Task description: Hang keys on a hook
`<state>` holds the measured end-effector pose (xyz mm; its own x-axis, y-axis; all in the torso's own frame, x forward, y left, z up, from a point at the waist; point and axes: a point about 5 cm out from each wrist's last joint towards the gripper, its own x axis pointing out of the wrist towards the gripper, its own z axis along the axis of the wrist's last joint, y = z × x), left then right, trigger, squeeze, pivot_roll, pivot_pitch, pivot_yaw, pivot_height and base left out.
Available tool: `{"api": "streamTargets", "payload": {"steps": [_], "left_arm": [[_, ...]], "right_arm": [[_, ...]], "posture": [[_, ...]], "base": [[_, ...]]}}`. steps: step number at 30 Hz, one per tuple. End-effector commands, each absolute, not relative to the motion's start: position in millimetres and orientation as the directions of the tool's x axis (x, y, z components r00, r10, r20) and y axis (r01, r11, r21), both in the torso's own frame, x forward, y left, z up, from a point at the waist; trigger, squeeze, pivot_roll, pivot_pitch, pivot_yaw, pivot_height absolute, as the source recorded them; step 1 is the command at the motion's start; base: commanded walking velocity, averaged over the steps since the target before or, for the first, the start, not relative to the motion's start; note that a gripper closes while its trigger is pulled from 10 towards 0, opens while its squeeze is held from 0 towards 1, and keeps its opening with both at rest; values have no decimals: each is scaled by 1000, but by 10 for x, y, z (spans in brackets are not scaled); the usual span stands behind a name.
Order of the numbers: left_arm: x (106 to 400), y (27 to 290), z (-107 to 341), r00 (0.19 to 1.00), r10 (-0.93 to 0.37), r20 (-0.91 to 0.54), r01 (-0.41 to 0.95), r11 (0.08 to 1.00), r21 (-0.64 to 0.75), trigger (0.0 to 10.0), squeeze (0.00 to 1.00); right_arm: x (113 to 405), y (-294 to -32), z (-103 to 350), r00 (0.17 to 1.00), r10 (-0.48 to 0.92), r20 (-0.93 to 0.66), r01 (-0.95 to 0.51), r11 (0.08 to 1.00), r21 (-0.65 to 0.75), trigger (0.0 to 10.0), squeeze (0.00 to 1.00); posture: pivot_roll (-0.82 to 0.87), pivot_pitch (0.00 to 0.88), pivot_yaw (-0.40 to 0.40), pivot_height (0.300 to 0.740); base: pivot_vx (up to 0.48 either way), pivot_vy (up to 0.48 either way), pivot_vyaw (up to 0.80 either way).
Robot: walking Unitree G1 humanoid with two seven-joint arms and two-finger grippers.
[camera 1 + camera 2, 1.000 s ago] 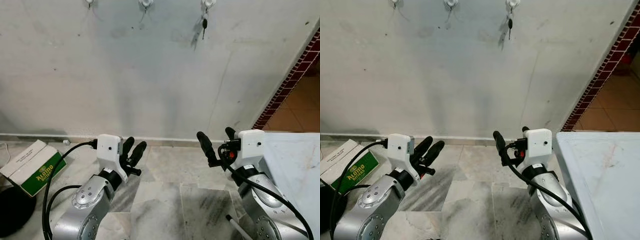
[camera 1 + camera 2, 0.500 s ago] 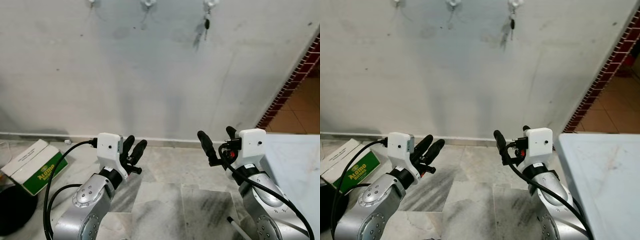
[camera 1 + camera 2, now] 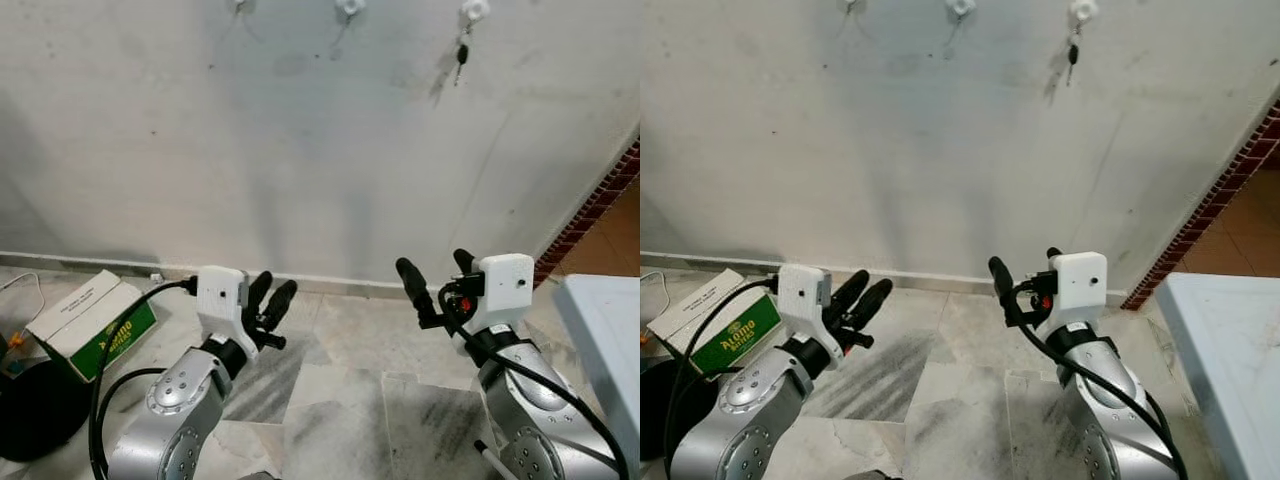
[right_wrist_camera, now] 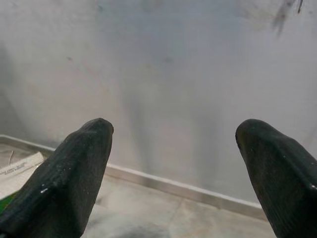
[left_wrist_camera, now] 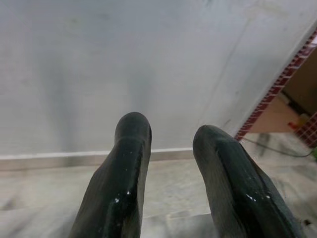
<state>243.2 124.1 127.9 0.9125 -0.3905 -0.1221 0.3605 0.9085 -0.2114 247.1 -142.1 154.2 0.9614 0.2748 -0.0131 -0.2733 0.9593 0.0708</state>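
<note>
A small dark key (image 3: 461, 52) hangs from the rightmost white hook (image 3: 474, 10) high on the grey wall. Two more white hooks (image 3: 348, 6) stand to its left with nothing on them. Both arms are held low in front of me, far below the hooks. My left gripper (image 3: 272, 290) points at the wall, its fingers (image 5: 131, 148) a narrow gap apart with nothing between them. My right gripper (image 3: 432, 264) is wide open and holds nothing; its fingertips (image 4: 94, 139) frame bare wall.
A green and white carton (image 3: 95, 320) lies on the marble floor at the left, by a black round object (image 3: 30, 410). A white tabletop (image 3: 610, 340) juts in at the right. A red tiled wall edge (image 3: 600, 200) runs behind it.
The whole picture has shifted right and a little down, so the camera has moved. Both grippers keep their pose, and the key still hangs on its hook.
</note>
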Motion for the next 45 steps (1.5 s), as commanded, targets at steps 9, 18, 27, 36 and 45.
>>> {"api": "streamTargets", "payload": {"steps": [9,18,27,36,45], "left_arm": [[2443,1199,1269,907,-400,-132,368,905,-215,10000,0],[2460,1200,1273,906,-403,-131,374,906,-199,10000,0],[2493,1196,1276,910,-394,-127,364,908,-209,10000,0],[2543,1245,1260,931,-340,-135,305,925,-226,10000,0],[2544,1202,1276,922,-375,-94,364,924,-119,10000,0]], "right_arm": [[2501,-1502,1525,974,224,-32,-222,974,52,10000,0],[2582,-1549,1542,985,166,-43,-167,986,-5,10000,0],[2641,-1560,1614,992,129,9,-128,989,-72,10000,0],[2588,-1648,1531,993,93,-68,-95,995,-24,10000,0],[2607,-1657,1513,992,85,-93,-85,996,3,10000,0]], "posture": [[-65,80,-2,740],[-75,88,11,740],[-84,94,14,740],[-91,103,10,740],[-94,100,12,740]], "base": [[0,359,0],[0,185,0],[0,0,0],[0,0,0],[0,0,-688]]}}
